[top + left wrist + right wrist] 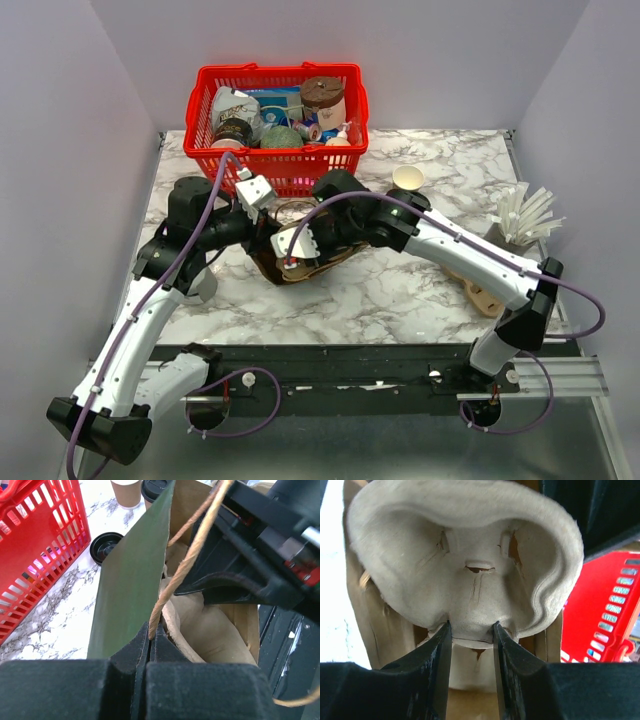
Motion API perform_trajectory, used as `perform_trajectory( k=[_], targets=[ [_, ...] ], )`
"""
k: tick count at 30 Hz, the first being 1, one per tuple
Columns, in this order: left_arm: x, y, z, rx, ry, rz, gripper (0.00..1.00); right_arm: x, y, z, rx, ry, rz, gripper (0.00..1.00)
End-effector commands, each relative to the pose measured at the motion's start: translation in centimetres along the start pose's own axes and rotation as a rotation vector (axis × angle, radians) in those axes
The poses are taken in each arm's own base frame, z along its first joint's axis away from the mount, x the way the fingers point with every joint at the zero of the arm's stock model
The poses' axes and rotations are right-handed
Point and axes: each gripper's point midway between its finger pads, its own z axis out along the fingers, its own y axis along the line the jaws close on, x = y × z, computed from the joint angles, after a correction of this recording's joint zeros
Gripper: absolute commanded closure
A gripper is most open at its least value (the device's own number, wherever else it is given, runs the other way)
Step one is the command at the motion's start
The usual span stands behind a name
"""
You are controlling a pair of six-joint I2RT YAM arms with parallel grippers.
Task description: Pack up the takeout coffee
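The takeout coffee (408, 178), a small tan paper cup with a white inside, stands upright on the marble right of the basket, beside a cup with a black lid; it also shows as the tan cup (126, 492) at the top of the left wrist view. A brown paper bag (300, 268) lies at the table's middle. My left gripper (151, 630) is shut on the bag's twine handle (187, 562), holding the mouth open. My right gripper (472, 627) reaches into the bag, shut on the middle ridge of a pulp cup carrier (470, 555).
A red basket (277, 165) full of groceries stands at the back, close behind both grippers. One black lid lies on the marble between the basket and the bag. A holder of white sticks (522, 218) and a wooden piece (487, 296) sit at the right.
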Motion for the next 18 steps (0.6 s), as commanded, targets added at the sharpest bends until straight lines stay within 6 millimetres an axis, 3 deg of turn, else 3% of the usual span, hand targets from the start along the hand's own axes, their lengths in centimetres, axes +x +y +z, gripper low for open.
perform_trajectory(
  k=[1, 4, 8, 14, 18],
  targets=[
    [-0.4, -0.5, -0.3, 0.004, -0.031, -0.022, 1.00, 3.3, 1.1, 0.6, -0.048, 0.203, 0.034, 0.99],
    [-0.4, -0.8, -0.4, 0.015, -0.034, -0.027, 1.00, 5.1, 1.4, 1.2, -0.057, 0.296, 0.046, 1.00],
    [0.2, -1.0, -0.4, 0.022, -0.026, -0.031, 1.00, 4.3, 1.0, 0.9, -0.052, 0.297, 0.079, 0.99],
    [0.7, -0.6, -0.5, 0.002, -0.011, 0.004, 1.00, 2.1, -0.1, -1.8, 0.008, 0.217, 0.105, 1.00],
    [1.2, -0.1, -0.5, -0.023, 0.013, 0.019, 1.00, 3.2, -0.5, -3.1, 0.054, 0.273, 0.100, 1.00]
  ],
)
